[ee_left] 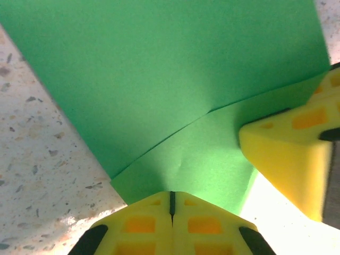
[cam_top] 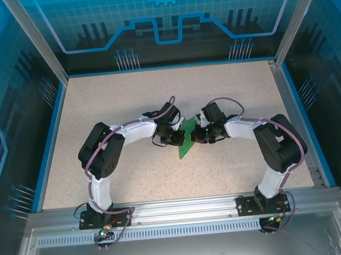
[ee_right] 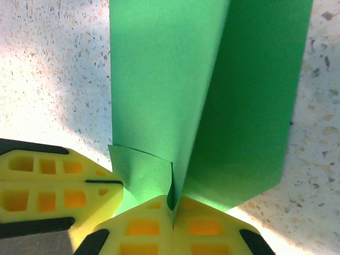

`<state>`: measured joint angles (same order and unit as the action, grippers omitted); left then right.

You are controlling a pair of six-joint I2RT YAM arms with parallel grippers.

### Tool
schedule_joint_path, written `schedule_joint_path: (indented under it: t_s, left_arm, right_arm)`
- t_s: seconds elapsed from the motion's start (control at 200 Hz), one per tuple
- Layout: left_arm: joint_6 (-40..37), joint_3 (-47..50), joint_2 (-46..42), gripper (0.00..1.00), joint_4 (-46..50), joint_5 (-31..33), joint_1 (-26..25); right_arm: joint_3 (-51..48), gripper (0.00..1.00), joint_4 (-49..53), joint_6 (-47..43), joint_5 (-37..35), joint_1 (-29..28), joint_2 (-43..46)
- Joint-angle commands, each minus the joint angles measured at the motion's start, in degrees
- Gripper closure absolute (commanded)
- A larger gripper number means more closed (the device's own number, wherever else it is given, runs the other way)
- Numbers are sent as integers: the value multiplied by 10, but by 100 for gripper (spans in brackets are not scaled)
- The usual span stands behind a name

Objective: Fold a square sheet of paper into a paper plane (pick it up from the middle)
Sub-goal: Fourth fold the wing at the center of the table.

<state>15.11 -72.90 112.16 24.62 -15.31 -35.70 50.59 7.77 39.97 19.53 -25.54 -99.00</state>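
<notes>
Grip on the left: we see the left gripper (ee_left: pixel 171 203) with its yellow pads pressed together, no gap at the seam, and the near edge of the green sheet of paper (ee_left: pixel 175 79) running in under their tips; we read it as pinched there.
Grip on the right: the right gripper (ee_right: pixel 172 217) has its pads closed on the same sheet, a fold of green drawn into the seam between them.
Grippers to each other: we find them nose to nose at the middle of the table (cam_top: pixel 126 95), each one's yellow fingers showing at the side of the other's wrist view.
Paper: folded; one layer lies over another along a slanting edge in the left wrist view, and two long panels meet at a crease in the right wrist view, a small flap curling beside the tips.
Paper edges: long sides straight and free; from above the sheet runs from the grippers toward the near side as a narrow point, and we cannot tell whether that point touches the table.
Open room: open table on every side of the pair, most of it toward the far edge; the elbows bow outward and stop short of the blue rim (cam_top: pixel 52 138) at either side.
Surface: pale and speckled, with shadow under the paper.
Border: the same rim along the far edge too; metal rail (cam_top: pixel 183 207) at the near edge under both bases.
Room: clear wall panels (cam_top: pixel 167 20) printed with blue lines, held by aluminium posts (cam_top: pixel 34 38).
</notes>
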Motion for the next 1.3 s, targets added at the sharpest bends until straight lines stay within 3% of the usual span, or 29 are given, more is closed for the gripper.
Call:
schedule_joint_path:
  t_s: [0.0, 0.95, 1.165, 1.296]
  left_arm:
    - [6, 11, -22, 95, 12, -14, 5]
    - [2, 21, 18, 96, -3, -4, 9]
    - [-5, 18, 28, 96, 3, 4, 10]
    - [-8, 18, 32, 96, 5, 6, 10]
  right_arm:
    - [13, 97, 22, -12, -11, -7, 7]
    - [33, 93, 31, -16, 0, -16, 7]
    - [37, 89, 42, -21, -6, -22, 17]
    - [36, 82, 49, -22, -10, -22, 28]
